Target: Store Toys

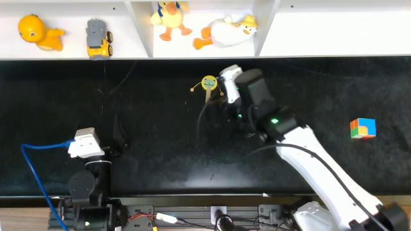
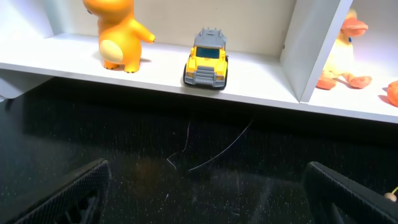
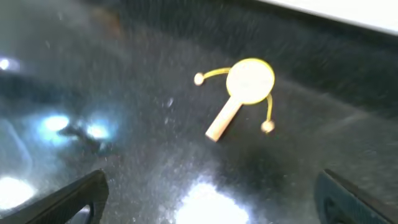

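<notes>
R hand (image 3: 211, 196) nr 1 rattle (image 3: 247, 87) | 2 ducks (image 1: 170, 16) | 1 orange figure | 1 truck (image 1: 98, 40) | 1 cube (image 1: 362, 128)

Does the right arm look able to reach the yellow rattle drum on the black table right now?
Probably yes: the right hand hangs open close to the rattle drum, with only bare table between them.

Round yellow pellet drum (image 3: 250, 81) on the glossy black counter (image 3: 124, 93)
It lies flat, its pale wooden handle angled toward the right tool (image 3: 211, 198) (a beaded string curls from each side); the tool's dark fingers (image 3: 71, 198) stand wide apart, clear of it.
</notes>
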{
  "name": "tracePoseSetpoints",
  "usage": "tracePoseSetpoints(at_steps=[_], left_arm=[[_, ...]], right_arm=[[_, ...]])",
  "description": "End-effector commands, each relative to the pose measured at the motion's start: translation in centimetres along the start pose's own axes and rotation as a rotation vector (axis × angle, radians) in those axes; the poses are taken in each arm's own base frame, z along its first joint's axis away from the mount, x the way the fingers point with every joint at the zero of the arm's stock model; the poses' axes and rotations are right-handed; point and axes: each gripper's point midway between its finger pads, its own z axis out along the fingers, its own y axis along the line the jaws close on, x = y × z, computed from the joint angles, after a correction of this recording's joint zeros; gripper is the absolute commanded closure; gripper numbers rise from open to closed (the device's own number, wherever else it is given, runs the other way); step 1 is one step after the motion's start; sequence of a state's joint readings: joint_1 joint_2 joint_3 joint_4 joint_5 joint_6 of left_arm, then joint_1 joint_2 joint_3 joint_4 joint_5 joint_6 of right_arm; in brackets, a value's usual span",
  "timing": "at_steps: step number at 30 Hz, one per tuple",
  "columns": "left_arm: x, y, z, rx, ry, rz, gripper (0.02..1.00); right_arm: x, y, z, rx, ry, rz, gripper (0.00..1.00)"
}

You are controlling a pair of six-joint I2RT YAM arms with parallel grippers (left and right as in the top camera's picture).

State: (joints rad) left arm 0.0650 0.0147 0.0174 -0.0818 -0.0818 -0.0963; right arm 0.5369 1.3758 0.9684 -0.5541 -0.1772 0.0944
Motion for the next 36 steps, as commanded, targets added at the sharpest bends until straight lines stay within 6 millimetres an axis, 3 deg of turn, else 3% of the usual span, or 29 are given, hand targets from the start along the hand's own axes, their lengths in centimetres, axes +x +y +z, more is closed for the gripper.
tracePoseSetpoints(at_steps=[1,15,36], left_arm=[[0.1,-0.2,0.0,0.014,-0.004,0.021,0.02],[0.1,-0.2,0.0,0.014,-0.004,0.021,0.02],[0.1,-0.2,0.0,0.014,-0.004,0.021,0.02]], right_arm=[[0.4,0.3,1.8,0.026,0.041,0.032,0.093],[1.1,-0.2,8.1,0.073,0.057,0.209,0.246],[-0.3,-1.0,13.5,0.214,0.168,0.223,0.373]])
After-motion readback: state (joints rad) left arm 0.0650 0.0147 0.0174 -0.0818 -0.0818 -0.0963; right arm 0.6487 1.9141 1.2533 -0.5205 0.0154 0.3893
